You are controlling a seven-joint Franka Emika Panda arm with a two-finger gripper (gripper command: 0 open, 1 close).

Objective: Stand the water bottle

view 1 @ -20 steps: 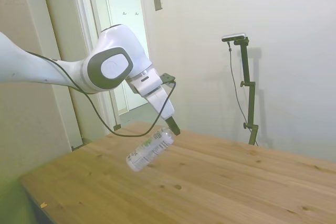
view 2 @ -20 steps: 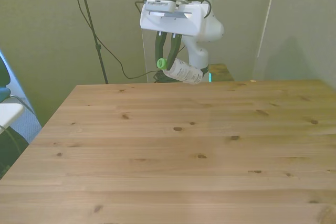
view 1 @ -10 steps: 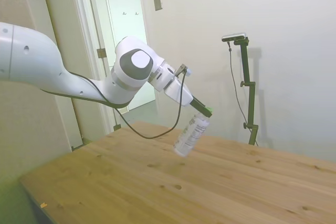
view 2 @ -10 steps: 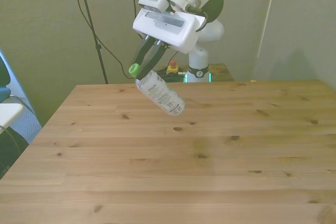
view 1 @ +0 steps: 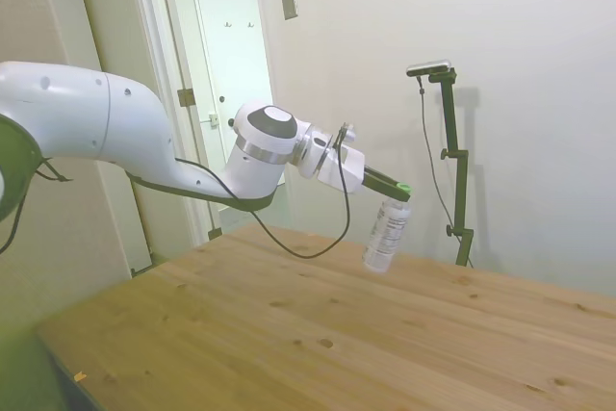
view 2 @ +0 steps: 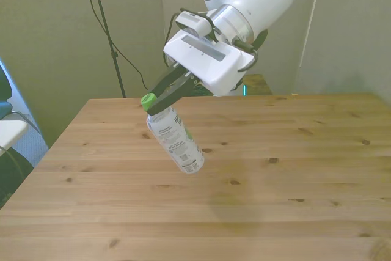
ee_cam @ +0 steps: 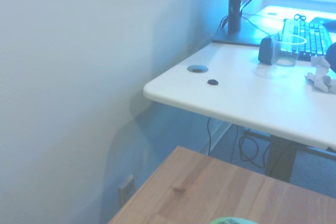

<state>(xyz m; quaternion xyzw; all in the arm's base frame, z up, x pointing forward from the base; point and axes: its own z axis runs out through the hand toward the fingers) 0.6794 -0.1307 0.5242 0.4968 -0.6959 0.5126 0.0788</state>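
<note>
The water bottle [view 1: 386, 233] is held in the air by the pincer [view 1: 393, 190], clenched on the neck just under the green cap [view 2: 147, 99], well above the table [view 2: 287, 169]. In the side view the bottle hangs almost upright, cap up; in the front view its base is tilted toward the front view's right. In the wrist view only a green blur of the cap [ee_cam: 230, 220] is seen, over a corner of the table, with a white desk [ee_cam: 236, 98] beyond. The carry and reorient step is judged to be in hand, and standing is not yet done. For the next move the last tilt should be taken out, the bottle lowered until the base is flat on the wood, then let go. Against the earlier frames, the arm is stretched further out over the table, and the bottle, once held near level, has been swung closer to vertical
</note>
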